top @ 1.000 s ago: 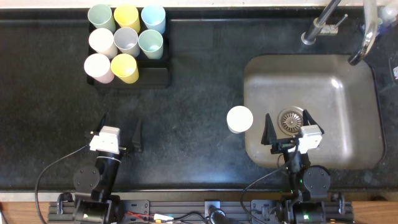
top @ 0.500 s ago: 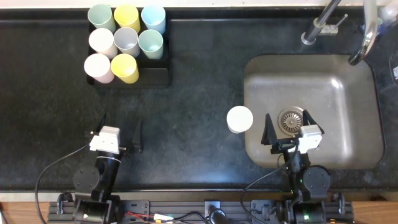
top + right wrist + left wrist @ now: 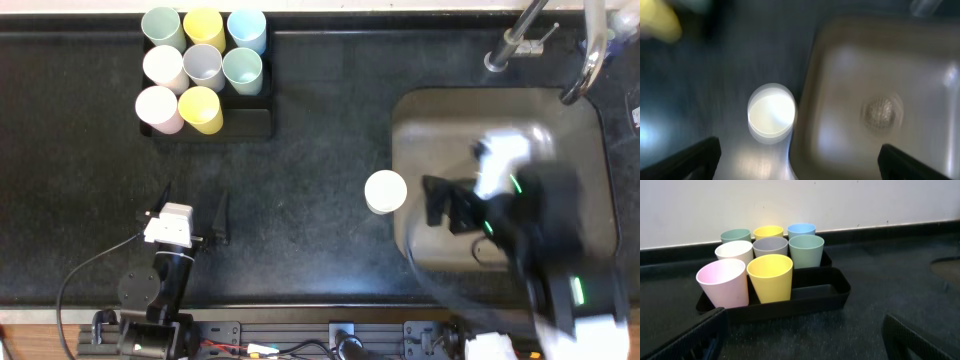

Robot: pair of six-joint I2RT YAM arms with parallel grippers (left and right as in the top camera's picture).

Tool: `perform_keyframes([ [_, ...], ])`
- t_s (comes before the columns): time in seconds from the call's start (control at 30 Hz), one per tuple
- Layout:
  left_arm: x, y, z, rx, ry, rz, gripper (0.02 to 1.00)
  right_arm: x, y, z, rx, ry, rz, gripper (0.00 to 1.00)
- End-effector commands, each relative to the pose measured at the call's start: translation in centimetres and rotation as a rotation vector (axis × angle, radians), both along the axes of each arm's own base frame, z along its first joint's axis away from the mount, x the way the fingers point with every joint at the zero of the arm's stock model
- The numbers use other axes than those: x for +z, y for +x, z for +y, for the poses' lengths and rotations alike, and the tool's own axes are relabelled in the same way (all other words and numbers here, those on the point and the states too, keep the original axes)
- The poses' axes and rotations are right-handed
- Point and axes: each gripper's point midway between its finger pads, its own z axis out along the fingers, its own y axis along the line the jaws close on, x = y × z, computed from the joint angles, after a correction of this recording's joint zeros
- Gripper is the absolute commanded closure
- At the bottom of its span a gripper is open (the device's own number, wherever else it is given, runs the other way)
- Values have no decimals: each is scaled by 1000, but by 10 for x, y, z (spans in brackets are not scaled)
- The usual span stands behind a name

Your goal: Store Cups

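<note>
A white cup [image 3: 385, 191] stands upright on the dark counter, just left of the sink [image 3: 560, 110]. In the right wrist view the white cup [image 3: 771, 114] lies below and ahead of my right gripper [image 3: 800, 157], whose fingers are spread wide with nothing between them. That right gripper [image 3: 447, 205] hangs lifted over the sink's left side. A black tray [image 3: 252, 124] at the back left holds several pastel cups, and its front right slot is bare. My left gripper [image 3: 192, 215] rests open near the counter's front, facing the tray [image 3: 835, 292].
A faucet [image 3: 520, 35] stands behind the sink, whose drain [image 3: 881, 113] sits mid-basin. A back wall runs behind the tray. Dark counter stretches between the tray and the white cup.
The right arm has risen from its rest pose and swung up over the sink, its gripper now looking down on the white cup. The left arm and the cups have not moved.
</note>
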Motion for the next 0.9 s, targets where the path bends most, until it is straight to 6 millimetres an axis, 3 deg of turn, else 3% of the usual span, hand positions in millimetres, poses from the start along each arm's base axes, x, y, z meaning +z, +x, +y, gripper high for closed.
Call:
perform_keyframes([
  [0.03, 1, 0, 1, 0, 17, -10, 20, -45, 26, 8, 58, -161, 248, 3],
  [0.2, 1, 0, 1, 0, 17, -10, 20, -84, 43, 15, 162, -272, 404, 3],
  [0.43, 1, 0, 1, 0, 17, -10, 20, -98, 50, 30, 264, -232, 469, 3],
  [0.9, 1, 0, 1, 0, 17, -10, 20, -144, 54, 29, 368, -294, 600, 3],
])
